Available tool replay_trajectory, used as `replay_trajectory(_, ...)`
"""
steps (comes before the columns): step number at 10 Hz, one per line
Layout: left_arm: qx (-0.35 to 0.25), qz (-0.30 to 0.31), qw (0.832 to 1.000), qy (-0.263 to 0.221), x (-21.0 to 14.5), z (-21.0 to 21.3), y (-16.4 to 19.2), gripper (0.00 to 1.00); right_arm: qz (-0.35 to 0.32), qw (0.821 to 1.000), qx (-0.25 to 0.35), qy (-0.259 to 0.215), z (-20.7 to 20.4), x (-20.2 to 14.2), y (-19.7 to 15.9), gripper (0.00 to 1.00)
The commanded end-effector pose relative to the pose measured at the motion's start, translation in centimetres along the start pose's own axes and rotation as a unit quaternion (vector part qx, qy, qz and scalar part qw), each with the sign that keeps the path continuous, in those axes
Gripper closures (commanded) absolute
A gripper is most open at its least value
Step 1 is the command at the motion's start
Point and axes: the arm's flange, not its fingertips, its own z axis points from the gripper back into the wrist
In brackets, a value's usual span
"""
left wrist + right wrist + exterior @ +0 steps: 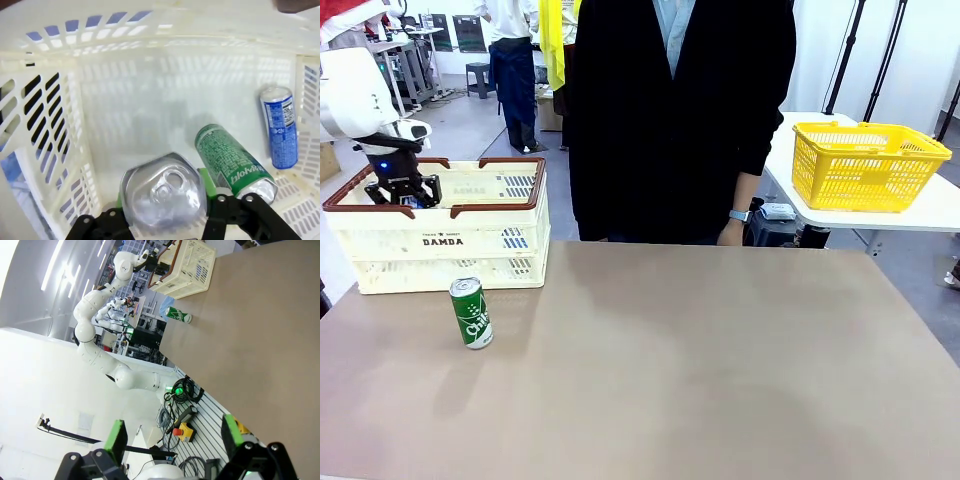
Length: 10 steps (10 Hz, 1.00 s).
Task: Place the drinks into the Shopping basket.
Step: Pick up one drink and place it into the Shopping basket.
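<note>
— Since the near side comes first, what stands there?
— One green can [471, 313] stands upright on the brown table [720, 380], near left, just in front of the Shopping basket [440, 240].
— And the right gripper [172, 437]?
— Its jaws stand wide apart with nothing between them.
— Farther back?
— The left gripper [165, 200] is down inside the basket, its green pads either side of an upright can's silver top [164, 192]; I cannot tell whether it grips or has let go. Beyond, a second green can [235, 162] and a blue can [280, 127] lie on the basket floor. A person [680, 110] stands at the far side.
</note>
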Motion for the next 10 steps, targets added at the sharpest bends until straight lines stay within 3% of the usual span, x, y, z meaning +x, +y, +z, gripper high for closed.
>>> replay_trajectory(1,0.017,0.009,1.0,0.005,0.6,0.6,-0.1,0.0,0.009,1.0,-0.003,0.008,0.4,-0.2,0.0,0.0)
replay_trajectory(6,0.012,0.002,1.0,-0.001,0.7,1.3,0.0,0.0,0.009,1.0,-0.003,0.008,0.4,-0.2,0.0,0.0)
replay_trajectory(8,-0.023,-0.025,0.999,-0.015,-0.4,4.0,-0.2,0.0,0.009,1.0,-0.003,0.008,0.4,-0.2,0.0,0.0)
replay_trajectory(10,-0.104,-0.09,0.99,-0.004,-3.2,9.6,-0.9,0.0,0.009,1.0,-0.003,0.008,0.4,-0.2,0.0,0.0)
